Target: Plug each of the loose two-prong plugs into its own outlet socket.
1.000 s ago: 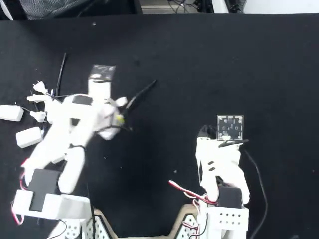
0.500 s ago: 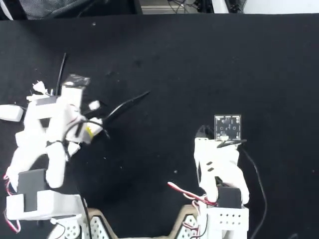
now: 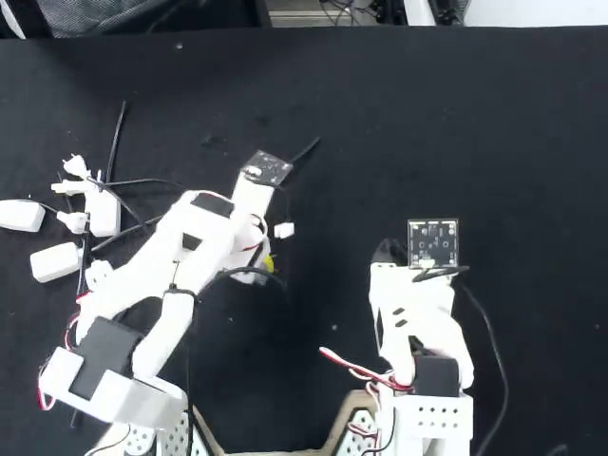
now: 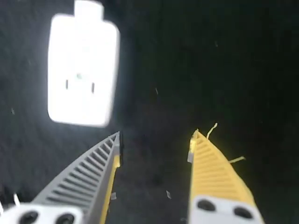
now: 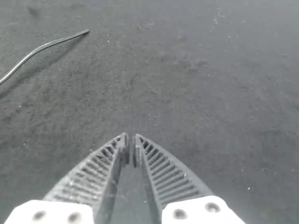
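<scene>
Left wrist view is showing the left gripper [image 4: 155,136], jaws spread and empty, hovering just beside a white socket [image 4: 83,70], so it's probably lining up a grab needing a centred close, while the right gripper [image 5: 130,148] is idling, jaws pressed together, and the plugs [image 3: 76,169] are lying close together.

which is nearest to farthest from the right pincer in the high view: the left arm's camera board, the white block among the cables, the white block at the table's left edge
From the right pincer:
1. left arm's camera board, mid-table, nearest.
2. white block among the cables, well off to the left.
3. white block at the table's left edge, farthest.
</scene>
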`<action>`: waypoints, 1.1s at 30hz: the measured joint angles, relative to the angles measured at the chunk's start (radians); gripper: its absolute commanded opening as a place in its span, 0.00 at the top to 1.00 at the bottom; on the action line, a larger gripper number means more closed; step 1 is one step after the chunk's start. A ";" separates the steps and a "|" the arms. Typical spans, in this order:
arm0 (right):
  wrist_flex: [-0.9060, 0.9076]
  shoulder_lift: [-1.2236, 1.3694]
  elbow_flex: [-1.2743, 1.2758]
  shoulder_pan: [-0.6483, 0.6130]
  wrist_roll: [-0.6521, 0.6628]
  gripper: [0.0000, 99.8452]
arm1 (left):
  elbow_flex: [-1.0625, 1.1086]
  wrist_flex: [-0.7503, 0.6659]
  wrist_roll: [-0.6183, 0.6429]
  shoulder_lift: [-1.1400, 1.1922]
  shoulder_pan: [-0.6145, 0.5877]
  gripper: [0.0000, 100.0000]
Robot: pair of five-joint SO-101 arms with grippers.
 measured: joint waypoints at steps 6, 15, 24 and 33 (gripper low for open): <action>0.000 0.000 0.000 0.000 0.000 0.99 | -0.075 0.301 -0.071 -0.106 -0.104 0.77; 0.000 0.000 0.000 0.000 0.000 0.99 | 0.143 0.242 -0.459 -0.132 -0.489 0.77; 0.000 0.000 0.000 0.000 0.000 0.99 | 0.281 -0.281 -0.477 -0.149 -0.783 0.77; 0.000 0.000 0.000 0.000 0.000 0.99 | 0.279 -0.694 -0.434 -0.147 -0.930 0.77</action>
